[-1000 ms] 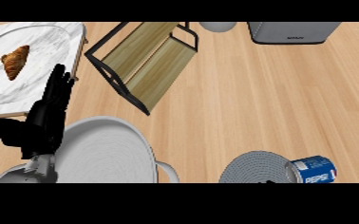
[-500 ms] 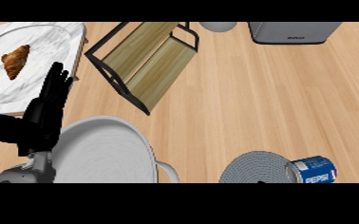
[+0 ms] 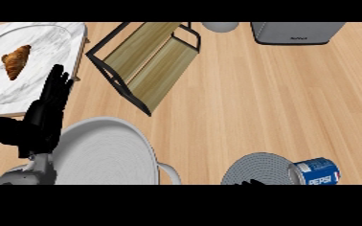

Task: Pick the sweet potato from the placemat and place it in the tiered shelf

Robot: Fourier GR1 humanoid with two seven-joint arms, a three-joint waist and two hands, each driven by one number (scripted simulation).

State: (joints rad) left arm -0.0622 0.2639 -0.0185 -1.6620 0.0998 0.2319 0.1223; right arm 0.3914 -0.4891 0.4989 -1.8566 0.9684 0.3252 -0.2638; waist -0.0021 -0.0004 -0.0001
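Observation:
The brown sweet potato (image 3: 16,61) lies on a white marbled placemat (image 3: 50,40) at the far left. My left hand (image 3: 42,117) is just below and to the right of it. Its fingers are straight and point up over the mat's lower right corner, apart from the sweet potato and holding nothing. The tiered shelf (image 3: 150,60), a black frame with tan wooden levels, lies tilted at the upper middle, right of the mat. Of my right hand only a dark sliver (image 3: 247,182) shows at the lower edge.
A large grey round pan (image 3: 106,155) with a handle sits by my left forearm. At the lower right a blue Pepsi can (image 3: 316,172) lies on a grey round mat (image 3: 254,170). A grey toaster (image 3: 297,32) and a white cup (image 3: 220,26) stand at the back.

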